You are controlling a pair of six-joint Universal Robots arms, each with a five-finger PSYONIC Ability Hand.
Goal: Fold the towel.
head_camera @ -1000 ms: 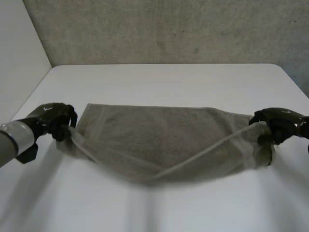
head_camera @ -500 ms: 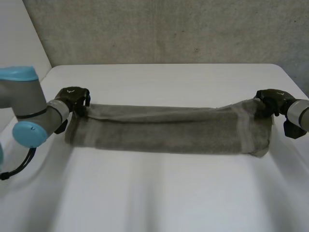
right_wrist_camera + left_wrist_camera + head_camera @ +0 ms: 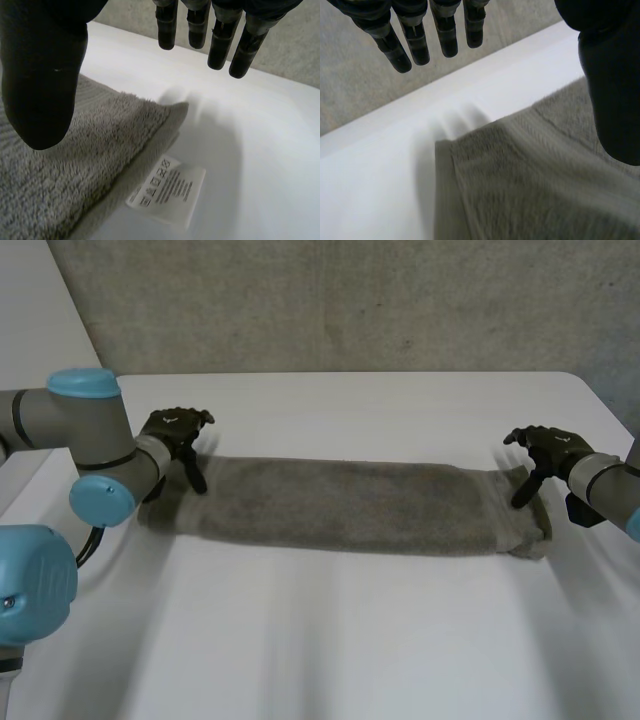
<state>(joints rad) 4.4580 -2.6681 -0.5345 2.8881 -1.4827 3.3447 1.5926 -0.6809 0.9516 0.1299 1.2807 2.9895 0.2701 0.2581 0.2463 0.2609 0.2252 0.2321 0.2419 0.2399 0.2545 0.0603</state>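
While the towel (image 3: 350, 505) lay flat on the white surface (image 3: 350, 650) as a long, narrow folded band running from side to side, the two hands were at its opposite ends and held nothing. The left hand (image 3: 175, 435) was at the towel's left end, near the far corner, with its fingers straight and spread apart. In the left wrist view those fingers (image 3: 415, 40) reached out over the bare surface past the towel's far edge, and the thumb (image 3: 612, 100) was above the cloth itself. The towel's corner lay between them, ungripped.

The right hand (image 3: 540, 450) was at the right end, also by the far corner, and its fingers were likewise extended and relaxed. In the right wrist view its fingers (image 3: 220, 40) pointed over the bare surface beyond the corner, while the thumb (image 3: 45, 75) hung over the pile of the towel. A white care label (image 3: 167, 192) with printed symbols lay on the surface just beside the towel's end edge. Whether either thumb touched the cloth could not be told.
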